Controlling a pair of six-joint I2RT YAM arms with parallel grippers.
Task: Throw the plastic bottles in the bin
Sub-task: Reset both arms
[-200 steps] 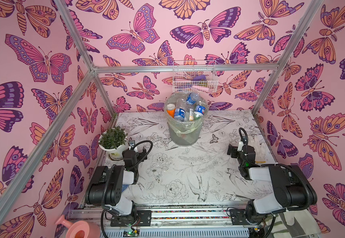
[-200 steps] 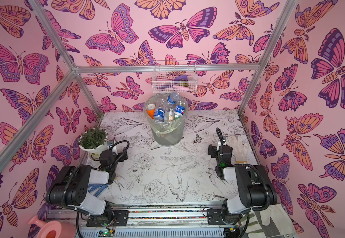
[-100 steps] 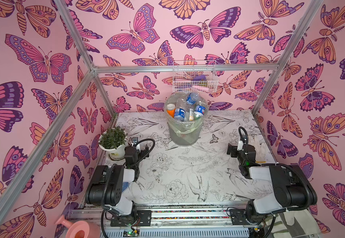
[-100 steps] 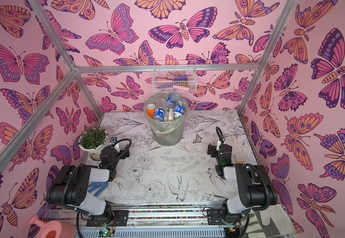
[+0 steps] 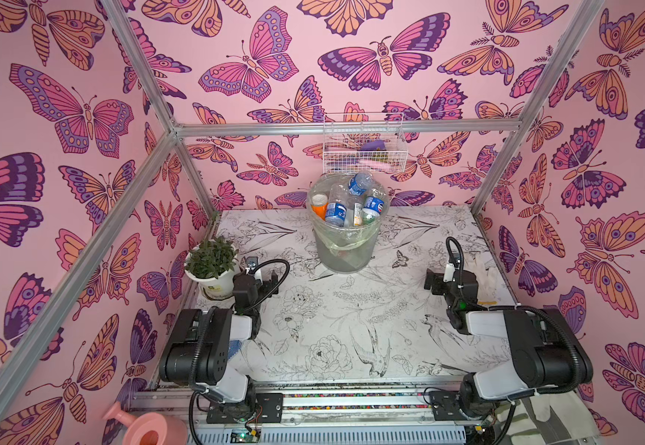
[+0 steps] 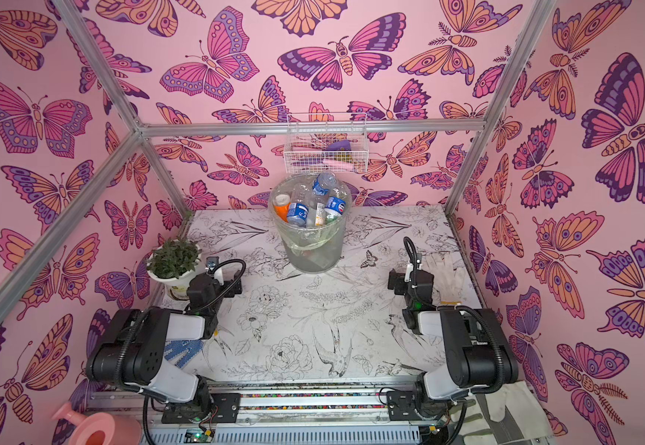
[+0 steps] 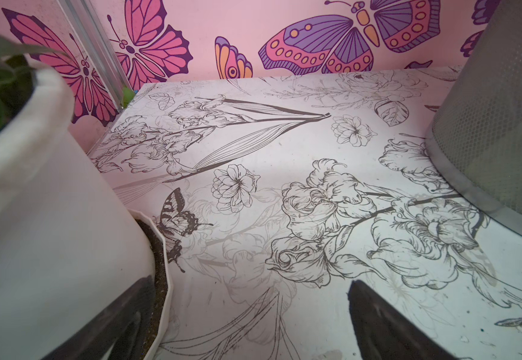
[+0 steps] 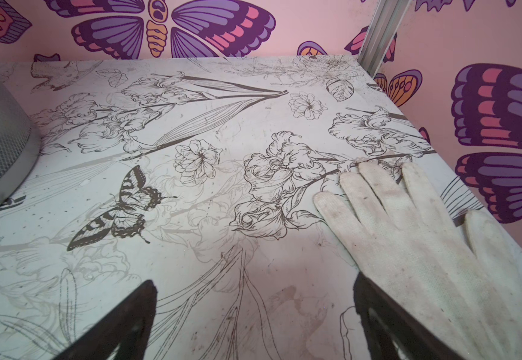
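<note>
Butterfly walls box a floral worktop (image 5: 332, 327). Bottles (image 5: 336, 210) heap the bin (image 5: 346, 256); left end effector (image 7: 247, 286) and right end effector (image 8: 253, 282) gape empty. Top bottle (image 5: 359, 183) sits proud; a nudge could spill it.

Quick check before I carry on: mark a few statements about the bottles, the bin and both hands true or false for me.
1. The plastic bottles are piled inside the bin. True.
2. The left hand is shut on a bottle. False: its jaws stand open with nothing between them.
3. A white glove lies on the table beside the right hand. True.
4. The bin lies tipped on its side. False: it stands upright.
5. The right hand is open and empty. True.
6. The flowerpot stands by the right hand. False: it stands next to the left hand.
</note>
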